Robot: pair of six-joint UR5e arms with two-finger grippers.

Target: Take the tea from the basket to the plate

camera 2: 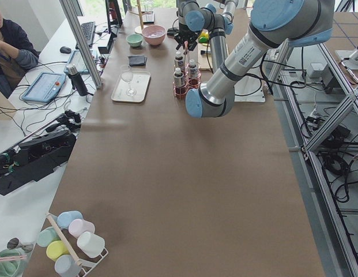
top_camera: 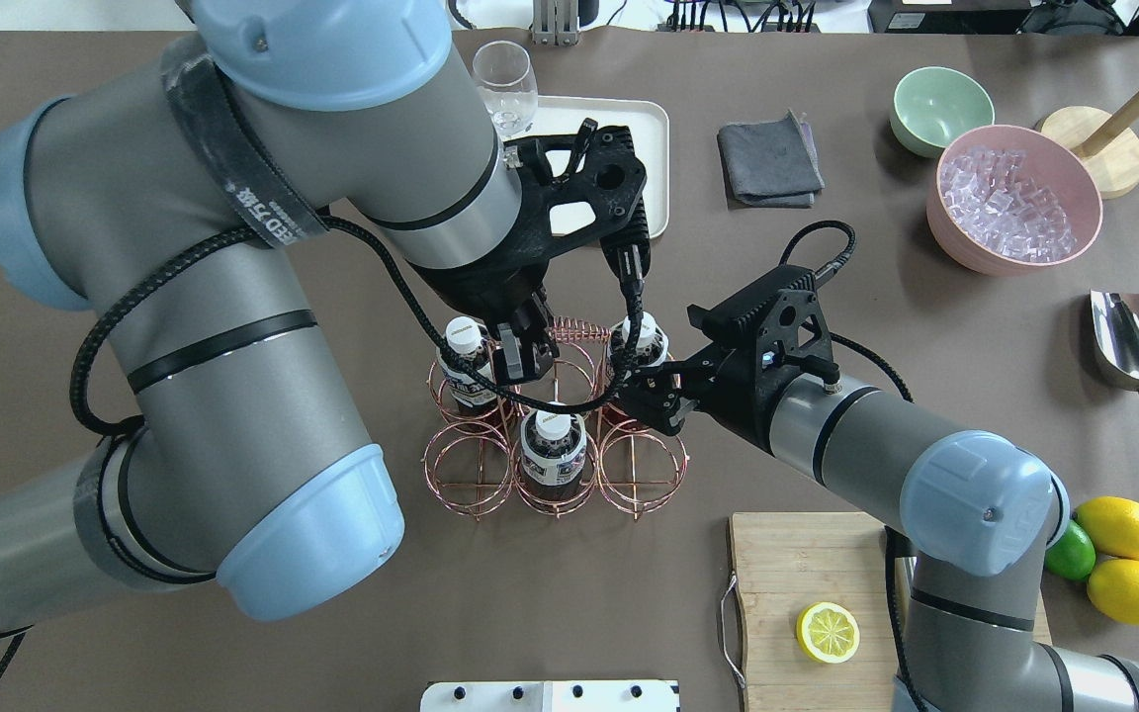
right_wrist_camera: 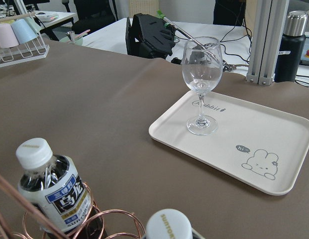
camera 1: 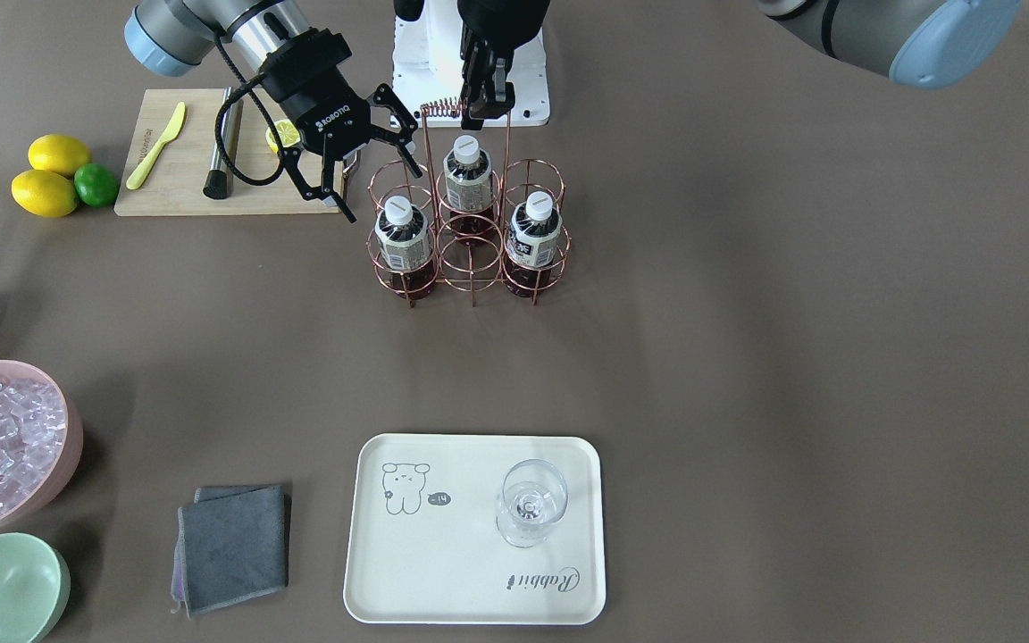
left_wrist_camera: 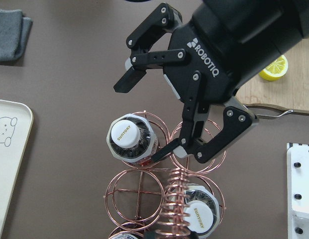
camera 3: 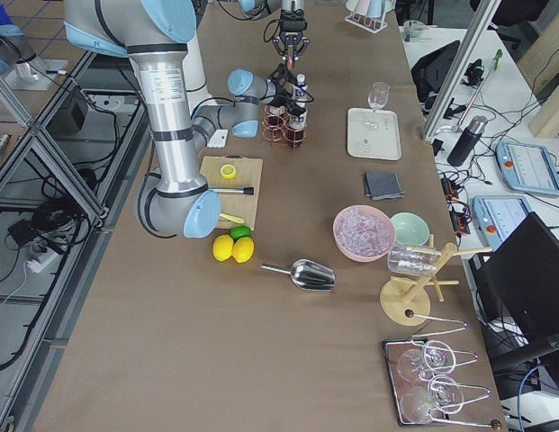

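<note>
Cream plate (camera 1: 443, 572) lies nearest on the counter (camera 1: 747, 357), with a wine glass (camera 1: 531, 505) standing on it. Farther back, three tea bottles (camera 1: 403, 234) sit in the basket (camera 1: 470, 239). Above, the left claw (camera 1: 486, 109) is clenched on the basket's coiled handle. The right claw (camera 1: 384, 195) hangs released just beside one bottle.

Rose-gold basket (camera 1: 470, 259), white-capped dark tea (camera 1: 401, 239), cream rabbit-printed plate (camera 1: 443, 572).
</note>
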